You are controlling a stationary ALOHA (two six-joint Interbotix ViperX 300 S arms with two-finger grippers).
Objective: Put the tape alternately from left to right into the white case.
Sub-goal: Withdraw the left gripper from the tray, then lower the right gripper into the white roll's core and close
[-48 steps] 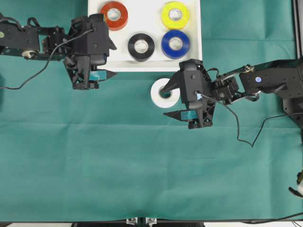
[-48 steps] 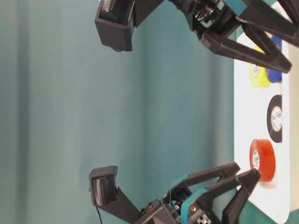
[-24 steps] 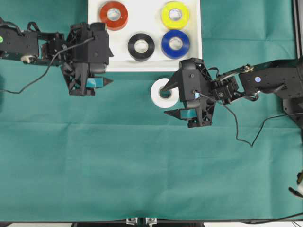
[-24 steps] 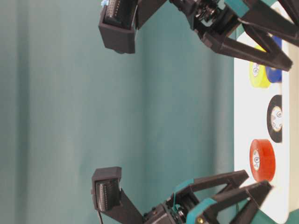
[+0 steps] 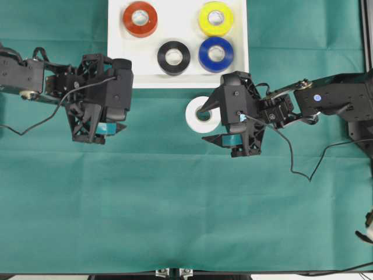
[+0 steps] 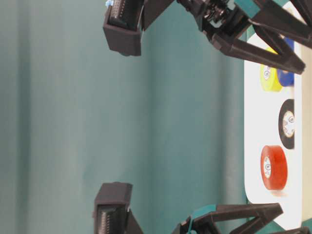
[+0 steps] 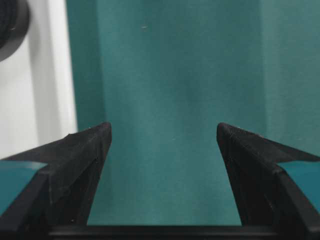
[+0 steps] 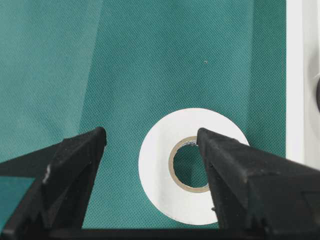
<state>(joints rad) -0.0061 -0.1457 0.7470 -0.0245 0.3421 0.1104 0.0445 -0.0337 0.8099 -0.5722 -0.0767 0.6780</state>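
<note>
The white case [image 5: 178, 23] lies at the table's far edge and holds red tape [image 5: 140, 18], yellow tape [image 5: 215, 18], black tape [image 5: 173, 58] and blue tape [image 5: 216, 53]. A white tape roll [image 5: 196, 120] lies flat on the green cloth just in front of the case. My right gripper [image 5: 214, 123] is open over it. In the right wrist view one finger [image 8: 240, 180] stands over the hole of the white tape [image 8: 160, 165] and the other finger stands outside the roll. My left gripper [image 5: 126, 106] is open and empty over bare cloth, left of the case's front corner [image 7: 45, 75].
Green cloth [image 5: 175, 204] covers the table in front of both arms. A black cable [image 5: 291, 157] trails from the right arm across the cloth. The table-level view shows the case [image 6: 258, 122] on the right, with the right gripper's fingers [image 6: 263, 48] beside it.
The left gripper has drawn back from the case's front left edge toward the near left, staying open and empty. The right gripper has barely shifted over the white tape.
</note>
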